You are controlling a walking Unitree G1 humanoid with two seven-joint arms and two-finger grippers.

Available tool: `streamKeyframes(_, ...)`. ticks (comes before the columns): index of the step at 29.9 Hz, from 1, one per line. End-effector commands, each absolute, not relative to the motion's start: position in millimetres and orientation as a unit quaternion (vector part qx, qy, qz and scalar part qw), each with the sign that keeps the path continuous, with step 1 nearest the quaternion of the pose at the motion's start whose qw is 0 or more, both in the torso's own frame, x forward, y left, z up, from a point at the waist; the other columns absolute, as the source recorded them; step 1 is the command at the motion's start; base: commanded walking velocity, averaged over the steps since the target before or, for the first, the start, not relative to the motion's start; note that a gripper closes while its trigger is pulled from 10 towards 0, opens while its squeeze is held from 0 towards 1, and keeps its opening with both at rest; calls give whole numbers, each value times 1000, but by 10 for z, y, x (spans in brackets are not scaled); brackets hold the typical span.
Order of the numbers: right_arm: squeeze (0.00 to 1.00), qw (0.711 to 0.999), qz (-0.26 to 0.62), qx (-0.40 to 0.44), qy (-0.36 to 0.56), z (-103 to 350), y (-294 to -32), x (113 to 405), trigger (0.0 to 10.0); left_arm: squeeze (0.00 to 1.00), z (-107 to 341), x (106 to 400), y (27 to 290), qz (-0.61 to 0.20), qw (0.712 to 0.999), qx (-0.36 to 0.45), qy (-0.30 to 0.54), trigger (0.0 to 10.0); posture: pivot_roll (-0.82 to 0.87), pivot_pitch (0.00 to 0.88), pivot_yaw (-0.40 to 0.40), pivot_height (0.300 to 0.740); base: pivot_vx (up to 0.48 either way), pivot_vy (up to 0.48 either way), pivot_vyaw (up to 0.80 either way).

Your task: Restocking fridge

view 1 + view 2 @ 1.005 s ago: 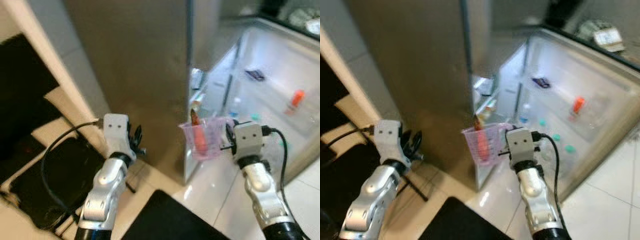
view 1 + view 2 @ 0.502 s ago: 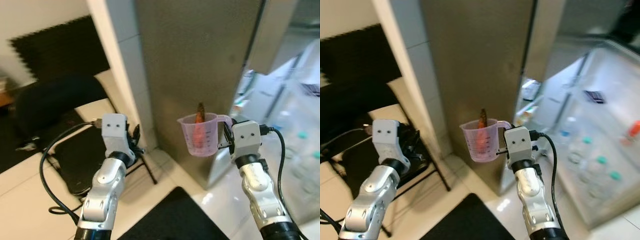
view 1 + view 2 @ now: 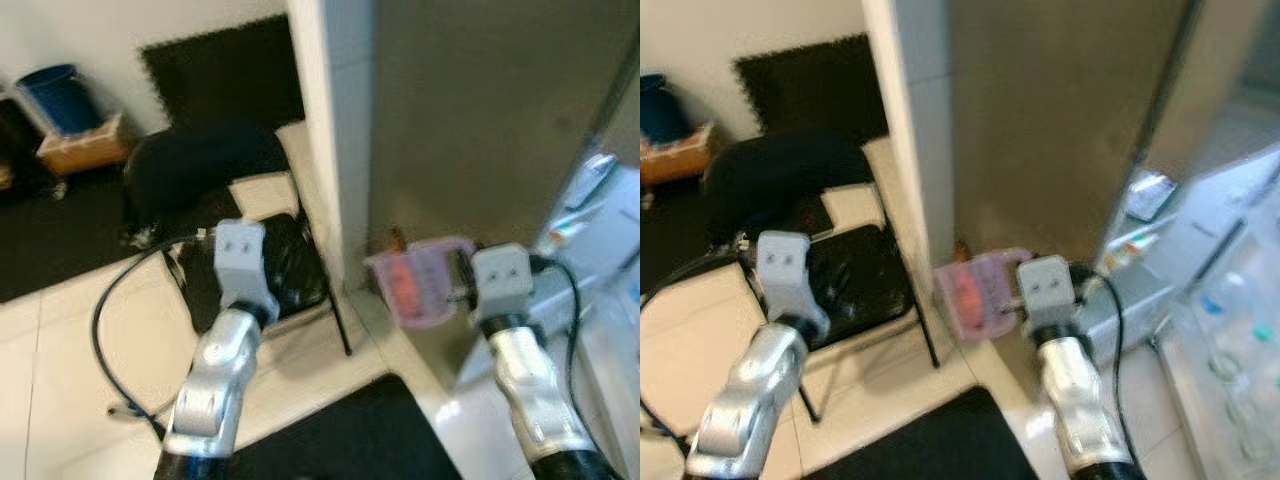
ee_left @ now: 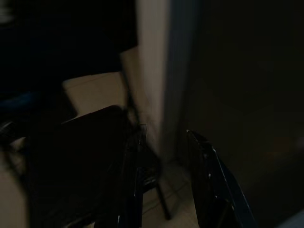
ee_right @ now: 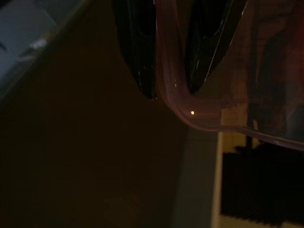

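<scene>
The right gripper (image 5: pixel 170 92) pinches the handle of a pink measuring cup (image 3: pixel 418 287) holding a carrot (image 3: pixel 404 284), beside the fridge's steel side (image 3: pixel 490 140). The left gripper (image 4: pixel 164 164) hangs spread above a black folding chair (image 3: pixel 255 262).

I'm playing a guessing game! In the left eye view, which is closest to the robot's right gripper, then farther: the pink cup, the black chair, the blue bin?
1. Pink cup, held in the right gripper.
2. Black chair, to the robot's left.
3. Blue bin, far left by the wall.

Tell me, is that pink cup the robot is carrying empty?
No. The pink cup, held by the right gripper, has something orange-red standing inside it, its tip poking above the rim.
</scene>
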State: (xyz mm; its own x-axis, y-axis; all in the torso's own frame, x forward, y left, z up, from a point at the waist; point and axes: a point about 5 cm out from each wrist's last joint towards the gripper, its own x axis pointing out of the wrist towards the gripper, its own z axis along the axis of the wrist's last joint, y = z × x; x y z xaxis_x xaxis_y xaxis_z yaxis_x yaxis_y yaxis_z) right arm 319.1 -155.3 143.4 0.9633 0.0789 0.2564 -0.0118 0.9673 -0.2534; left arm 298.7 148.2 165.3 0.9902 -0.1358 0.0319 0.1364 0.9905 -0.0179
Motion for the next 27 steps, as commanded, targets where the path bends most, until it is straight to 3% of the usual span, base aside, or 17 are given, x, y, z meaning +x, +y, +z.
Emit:
streamKeyframes(1, 0, 983, 20, -128, -131, 1415, -1572, 3180, 10000, 0, 1572, 2980, 1457, -71, 997, -4, 7, 10000, -79, 140, 33, 740, 0, 0, 600)
streamKeyframes(11, 0, 986, 14, -110, -124, 1406, -1573, 3188, 10000, 0, 1519, 3017, 1453, -51, 998, -28, 39, 10000, -80, 136, 32, 740, 0, 0, 60)
streamKeyframes(23, 0, 987, 19, -107, -122, 1397, -1548, 3184, 10000, 0, 1542, 3041, 1412, -61, 998, 9, 29, 10000, -82, 134, 33, 740, 0, 0, 0)
streamKeyframes(27, 0, 987, 21, -106, -121, 1391, -1541, 3178, 10000, 0, 1538, 3054, 1420, -52, 998, 14, 32, 10000, -84, 136, 34, 740, 65, -308, 0)
